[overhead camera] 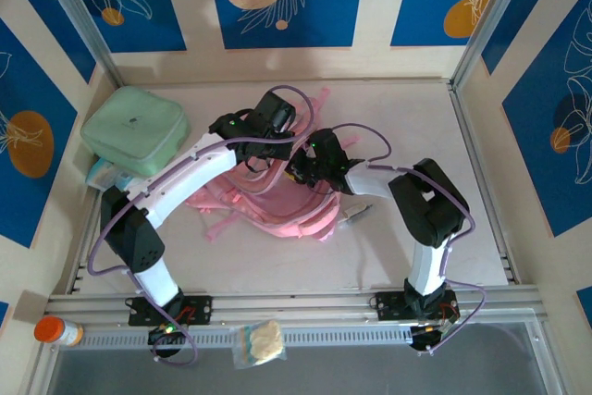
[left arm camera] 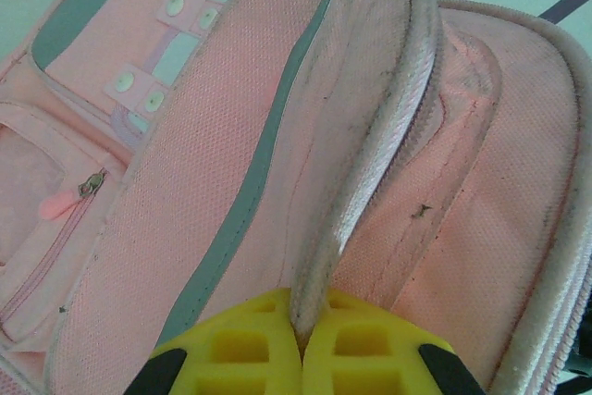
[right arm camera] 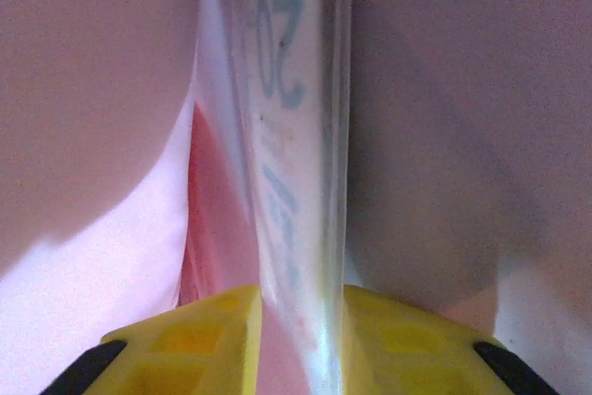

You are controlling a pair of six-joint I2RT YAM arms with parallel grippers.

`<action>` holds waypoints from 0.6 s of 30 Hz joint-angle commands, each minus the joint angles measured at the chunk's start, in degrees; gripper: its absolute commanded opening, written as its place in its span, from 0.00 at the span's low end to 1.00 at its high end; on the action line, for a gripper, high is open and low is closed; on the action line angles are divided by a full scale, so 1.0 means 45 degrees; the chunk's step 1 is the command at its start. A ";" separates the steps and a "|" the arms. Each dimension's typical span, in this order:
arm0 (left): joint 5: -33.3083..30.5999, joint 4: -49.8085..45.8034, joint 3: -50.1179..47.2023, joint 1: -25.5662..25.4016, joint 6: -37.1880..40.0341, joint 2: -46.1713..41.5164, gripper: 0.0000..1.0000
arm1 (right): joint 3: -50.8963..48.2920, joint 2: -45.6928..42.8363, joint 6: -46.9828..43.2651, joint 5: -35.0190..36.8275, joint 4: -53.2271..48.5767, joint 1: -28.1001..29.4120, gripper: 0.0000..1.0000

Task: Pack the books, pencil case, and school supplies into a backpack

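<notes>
Right wrist view: clear plastic pack, white label with blue print, stands edge-on inside the pink backpack [right arm camera: 462, 136].
Right gripper [right arm camera: 301, 316]: pads flank the plastic pack; whether they press it cannot be told.
Left gripper [left arm camera: 301, 326]: clenched on the backpack's raised zip rim.
Backpack position: centre of the table [overhead camera: 416, 136], under both arms.
Green case [overhead camera: 134, 129]: back-left corner, apart from the backpack.

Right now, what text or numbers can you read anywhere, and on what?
"20": blue print on the plastic pack's label; the first digit may be a 5.
Blue marks below it: too blurred to read.
backpack: no text seen.
</notes>
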 commanded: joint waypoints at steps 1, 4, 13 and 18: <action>0.0151 0.1145 -0.0052 -0.0048 -0.0338 -0.0547 0.00 | -0.0446 -0.1097 -0.0321 0.0027 -0.1196 0.0169 0.29; 0.0199 0.1322 -0.0173 -0.0044 -0.0347 -0.0630 0.00 | -0.0947 -0.1369 -0.0004 0.0179 -0.1714 0.0351 0.17; 0.0256 0.1367 -0.0167 -0.0062 -0.0452 -0.0567 0.00 | 0.0525 0.0201 0.0150 0.0383 -0.2007 0.1012 0.00; 0.0139 0.1426 -0.0136 -0.0042 -0.0655 -0.0476 0.00 | 0.1271 0.0844 0.0039 -0.0103 -0.1172 0.1273 0.00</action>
